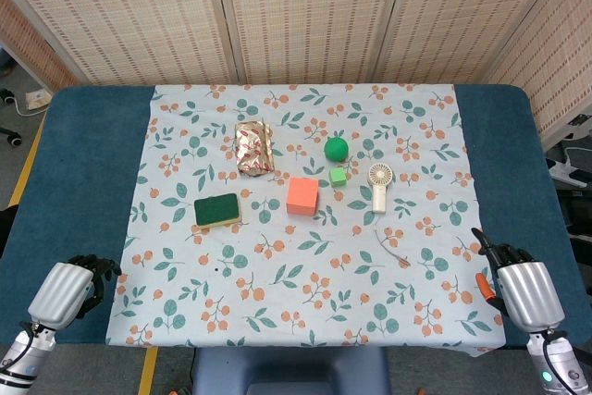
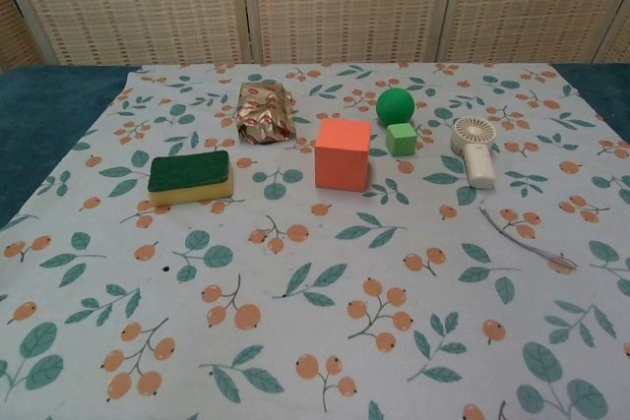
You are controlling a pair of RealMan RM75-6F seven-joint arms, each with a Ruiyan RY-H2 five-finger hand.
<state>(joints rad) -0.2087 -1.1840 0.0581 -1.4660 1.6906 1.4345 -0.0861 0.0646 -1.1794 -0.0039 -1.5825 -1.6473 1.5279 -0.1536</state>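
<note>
While the head view takes in both hands at the near edge of the table, the chest view shows neither of them, only the things on the cloth. The left hand [image 1: 67, 290] hangs at the near left corner over the blue table [image 1: 92, 164], just off the edge of the floral tablecloth [image 1: 305, 302]; its back faces the camera and its dark fingers curl forward with nothing in them that can be seen. The right hand [image 1: 523, 286] sits at the near right corner, its fingers pointing ahead and slightly apart, holding nothing; how far either hand is spread cannot be told exactly from above.

Nearest the left hand, ahead and to its right, lies the green-topped sponge [image 1: 217, 211]; the chest view shows its yellow underside, which the head view barely gives. Beyond it is a crumpled foil packet [image 1: 253, 146]. Ahead and to the left of the right hand lies a thin cord [image 1: 393, 247], and further ahead the white hand fan [image 1: 380, 185]. Well apart from both hands, in the middle, stand the orange block [image 1: 302, 195], the small green cube [image 1: 338, 175] and the green ball [image 1: 336, 147]; the chest view shows the ball just behind the cube.
</note>
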